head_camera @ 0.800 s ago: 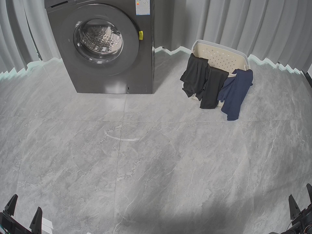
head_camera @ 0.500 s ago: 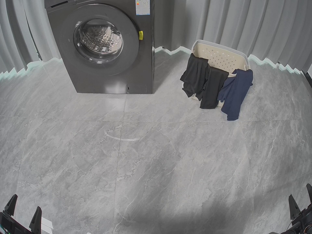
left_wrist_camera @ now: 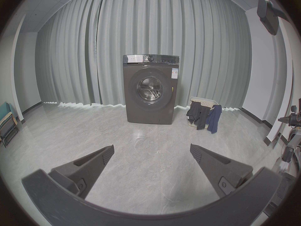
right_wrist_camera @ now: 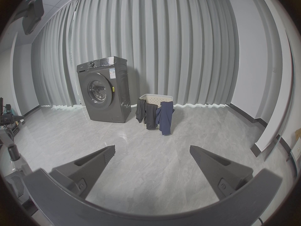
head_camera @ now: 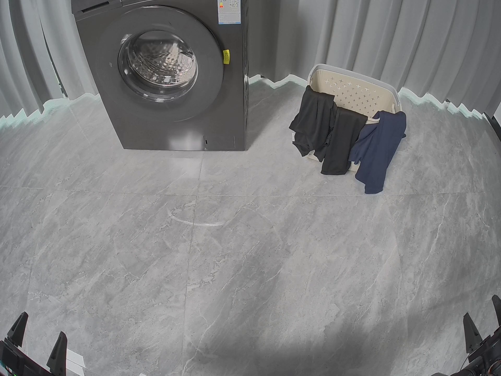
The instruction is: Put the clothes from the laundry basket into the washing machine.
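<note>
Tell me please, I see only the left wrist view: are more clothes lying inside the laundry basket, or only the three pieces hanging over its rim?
Observer: The head view looks down into the laundry basket. Its perforated back wall is bare and no heap shows inside. The hanging clothes hide its bottom.
Operator: Thank you. Is the right gripper ready to take one?
Observer: In the right wrist view the right gripper is open and holds nothing. It faces the basket from far across the floor.
</note>
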`<state>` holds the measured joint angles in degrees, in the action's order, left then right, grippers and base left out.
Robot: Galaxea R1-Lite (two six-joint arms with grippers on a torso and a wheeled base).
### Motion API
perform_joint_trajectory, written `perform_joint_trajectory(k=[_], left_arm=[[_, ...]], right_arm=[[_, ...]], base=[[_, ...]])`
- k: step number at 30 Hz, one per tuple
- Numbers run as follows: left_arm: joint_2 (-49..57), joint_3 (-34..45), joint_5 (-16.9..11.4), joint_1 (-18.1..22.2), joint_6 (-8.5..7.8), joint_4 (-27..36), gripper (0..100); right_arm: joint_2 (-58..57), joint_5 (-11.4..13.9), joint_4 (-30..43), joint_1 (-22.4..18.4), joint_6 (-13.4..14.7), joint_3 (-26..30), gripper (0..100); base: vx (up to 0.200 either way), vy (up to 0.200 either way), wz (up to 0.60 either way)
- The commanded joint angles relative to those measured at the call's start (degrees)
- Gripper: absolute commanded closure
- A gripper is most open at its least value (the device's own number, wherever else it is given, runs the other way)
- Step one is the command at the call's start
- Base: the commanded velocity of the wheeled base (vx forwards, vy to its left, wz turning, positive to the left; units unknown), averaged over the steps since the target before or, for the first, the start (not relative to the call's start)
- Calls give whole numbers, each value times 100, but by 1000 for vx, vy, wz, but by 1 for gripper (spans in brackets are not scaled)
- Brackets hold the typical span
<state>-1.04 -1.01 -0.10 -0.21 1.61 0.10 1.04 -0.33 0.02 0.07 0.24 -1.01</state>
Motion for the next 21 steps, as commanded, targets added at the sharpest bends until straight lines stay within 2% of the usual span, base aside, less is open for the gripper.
perform_joint_trajectory(k=[1, 21], left_arm=[[86, 101, 1, 3, -3, -1, 0], [86, 101, 1, 3, 24, -1, 0]], right_arm=[[-86, -2, -2, 1, 11, 101, 0], [-86, -11, -2, 1, 11, 101, 0]], base=[[200, 0, 0], [200, 0, 0]])
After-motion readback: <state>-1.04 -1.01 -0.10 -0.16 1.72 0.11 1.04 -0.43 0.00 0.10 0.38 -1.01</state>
